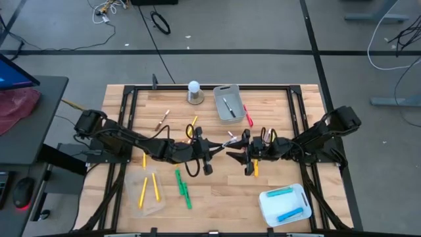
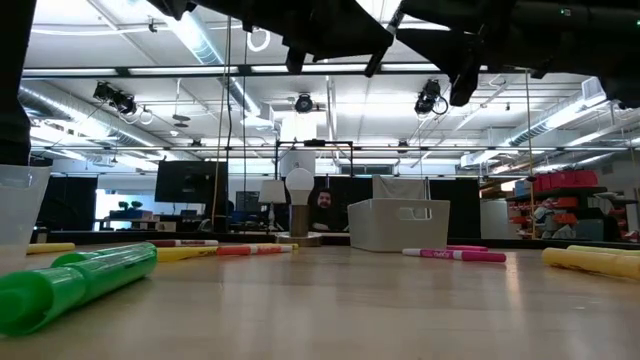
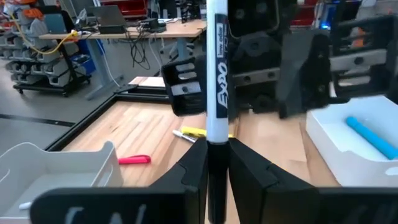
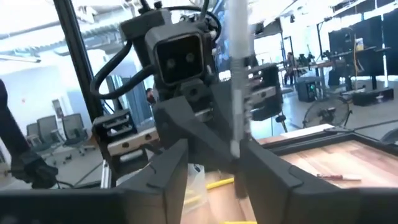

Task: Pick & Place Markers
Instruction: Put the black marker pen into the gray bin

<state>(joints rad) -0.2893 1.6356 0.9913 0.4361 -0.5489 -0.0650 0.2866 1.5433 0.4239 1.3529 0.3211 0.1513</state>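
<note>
Marker (image 3: 216, 93) in left end effector (image 3: 217, 165)

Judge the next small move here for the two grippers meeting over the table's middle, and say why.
Probably the right gripper should finish closing on the Expo marker before the left gripper lets go. The left gripper is shut on the marker's lower end, holding it upright, and the right gripper's fingers flank the marker without clearly clamping it.

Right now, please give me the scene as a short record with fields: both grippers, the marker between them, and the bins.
left gripper: mid-table, shut on the marker
right gripper: facing the left one, fingers on either side of the same marker; grip unclear
grey bin: far side, one dark marker inside
white bin: near right corner, two blue markers inside
</note>
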